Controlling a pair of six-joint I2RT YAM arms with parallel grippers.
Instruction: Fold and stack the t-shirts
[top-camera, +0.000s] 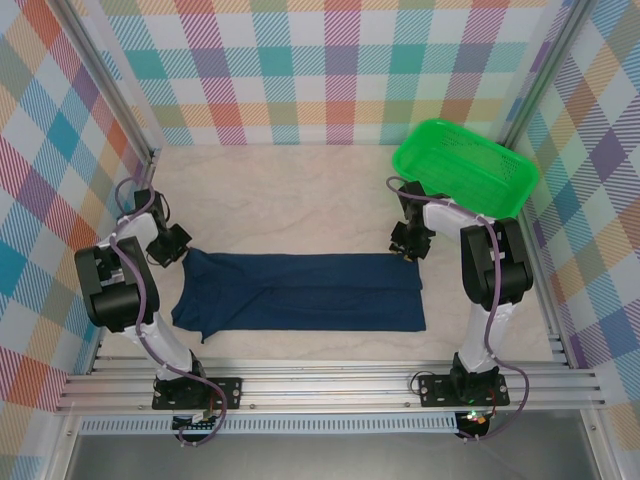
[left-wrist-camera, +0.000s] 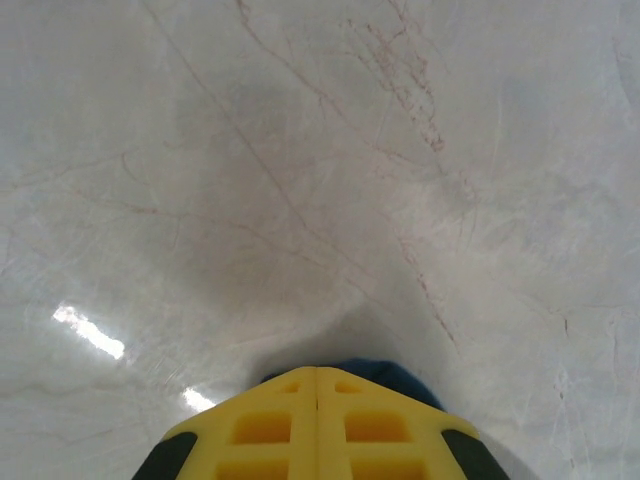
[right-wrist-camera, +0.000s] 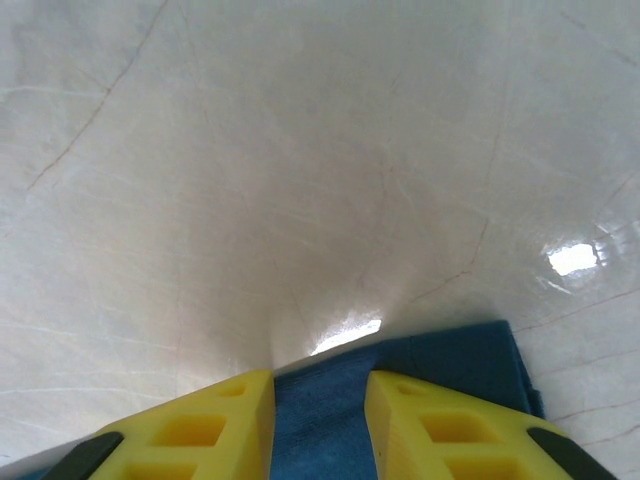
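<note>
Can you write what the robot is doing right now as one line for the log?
left gripper: shut on t-shirt | right gripper: letting go of t-shirt's other far corner | t-shirt: flat on table | basket: far right

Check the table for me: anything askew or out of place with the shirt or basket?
Nothing alarming. The navy t-shirt lies in a long folded band, its left end bunched and uneven near the left gripper. The green basket sits tilted against the far right corner.

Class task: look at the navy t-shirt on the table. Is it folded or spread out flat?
Partly folded: the t-shirt lies as a long, narrow band across the table, its layers overlapping, not yet a compact stack.
</note>
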